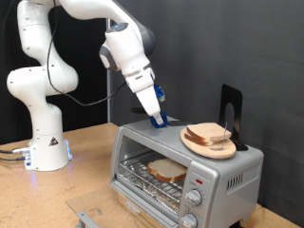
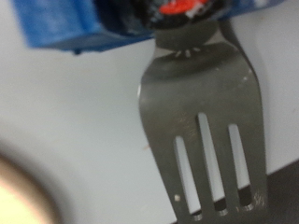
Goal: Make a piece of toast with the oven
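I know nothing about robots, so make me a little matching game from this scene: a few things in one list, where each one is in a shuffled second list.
Things:
1. piece of toast
2. plate of bread slices
3. gripper
4. fork

Places:
A. on top of the oven, towards the exterior view's right
B. fixed at the gripper, seen close up in the wrist view
C. on the wire rack inside the oven
D. down at the oven's top, beside the plate

Pairs: 1-C, 2-A, 3-D, 4-B

Brushed silver metal oven; glossy steel fork; table looks like matt wood.

Even bright light in exterior view; wrist view close-up blurred in places
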### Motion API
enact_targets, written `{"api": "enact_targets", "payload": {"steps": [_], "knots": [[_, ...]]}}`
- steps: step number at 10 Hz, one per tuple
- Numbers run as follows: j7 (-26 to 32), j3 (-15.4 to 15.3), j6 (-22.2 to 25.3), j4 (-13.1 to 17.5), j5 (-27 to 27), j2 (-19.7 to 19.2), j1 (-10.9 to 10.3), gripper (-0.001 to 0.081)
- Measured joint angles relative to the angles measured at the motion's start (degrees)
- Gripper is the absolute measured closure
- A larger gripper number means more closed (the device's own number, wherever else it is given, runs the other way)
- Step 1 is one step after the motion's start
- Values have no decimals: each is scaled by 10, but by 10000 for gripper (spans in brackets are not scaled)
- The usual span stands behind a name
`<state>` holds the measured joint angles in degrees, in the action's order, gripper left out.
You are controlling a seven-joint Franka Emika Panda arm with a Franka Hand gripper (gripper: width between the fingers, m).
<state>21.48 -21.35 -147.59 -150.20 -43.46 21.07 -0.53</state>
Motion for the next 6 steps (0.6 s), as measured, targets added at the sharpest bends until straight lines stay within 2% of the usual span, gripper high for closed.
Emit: {"api": "enact_targets", "payload": {"steps": [3, 5, 6], "knots": [[9, 35, 37, 6, -5, 32, 1, -2], [9, 47, 68, 10, 10, 45, 9, -2], [9, 46, 67, 10, 9, 45, 8, -2]]}}
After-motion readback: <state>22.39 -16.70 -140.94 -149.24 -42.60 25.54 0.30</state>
